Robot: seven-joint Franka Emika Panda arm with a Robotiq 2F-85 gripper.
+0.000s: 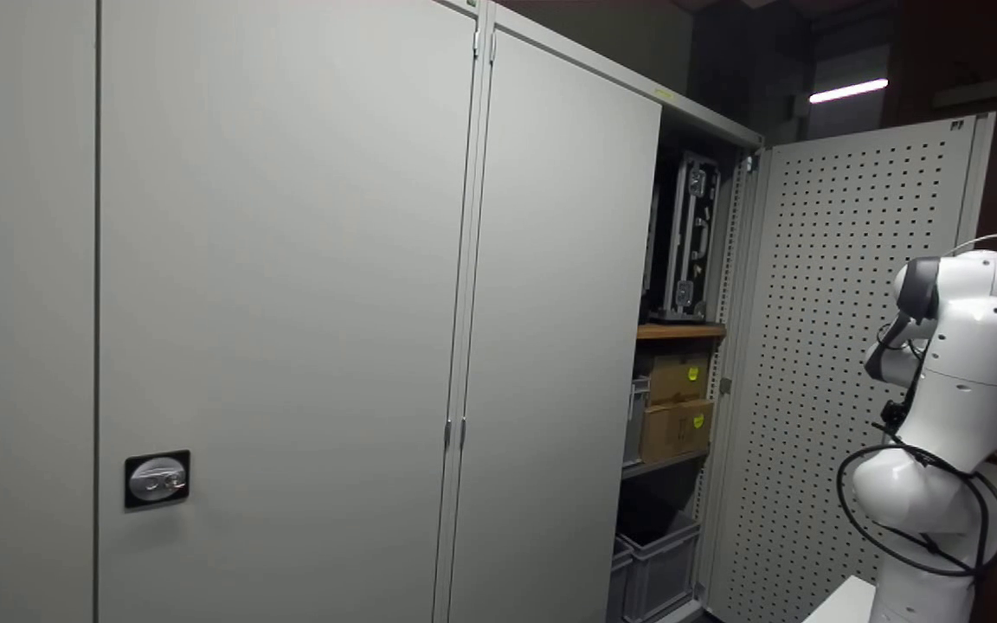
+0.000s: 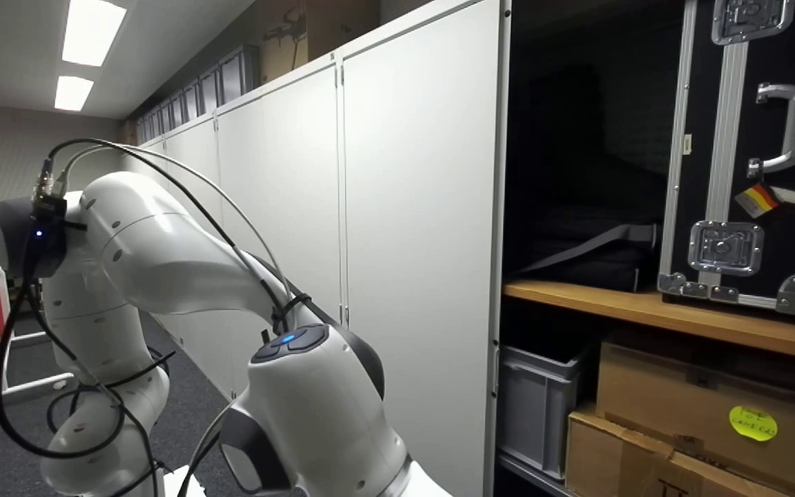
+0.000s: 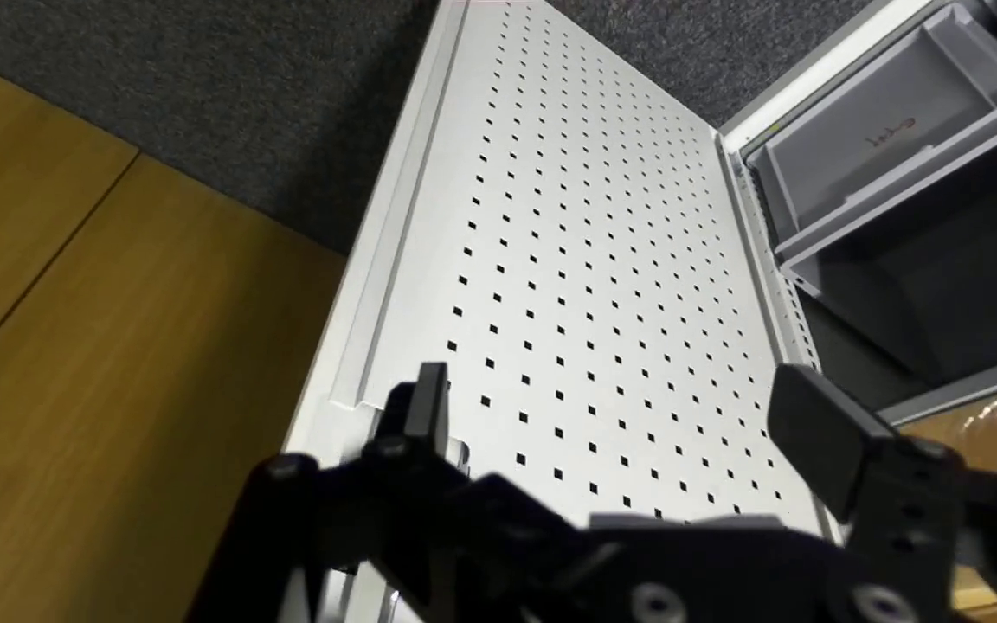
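My gripper (image 3: 611, 411) shows in the wrist view with its two dark fingers wide apart and nothing between them. It is nearest to a white perforated cabinet door (image 3: 581, 234), which stands open and fills the middle of that view; I cannot tell whether any finger touches it. A small shiny metal part (image 3: 457, 455) on the door's side shows just behind the left finger. The same perforated door (image 1: 819, 285) stands open behind the arm (image 1: 974, 372) in an exterior view. The arm also shows in an exterior view (image 2: 183, 259), bent over, its gripper out of sight.
The open cabinet holds a black flight case (image 2: 770, 193) on a wooden shelf (image 2: 591, 304), cardboard boxes (image 2: 701, 407) and grey bins (image 3: 879, 130). Closed grey cabinet doors (image 1: 291, 260) stand alongside. A wooden cabinet (image 3: 135, 363) and dark carpet (image 3: 204, 95) lie left. Loose cables (image 1: 923, 562) loop around the arm.
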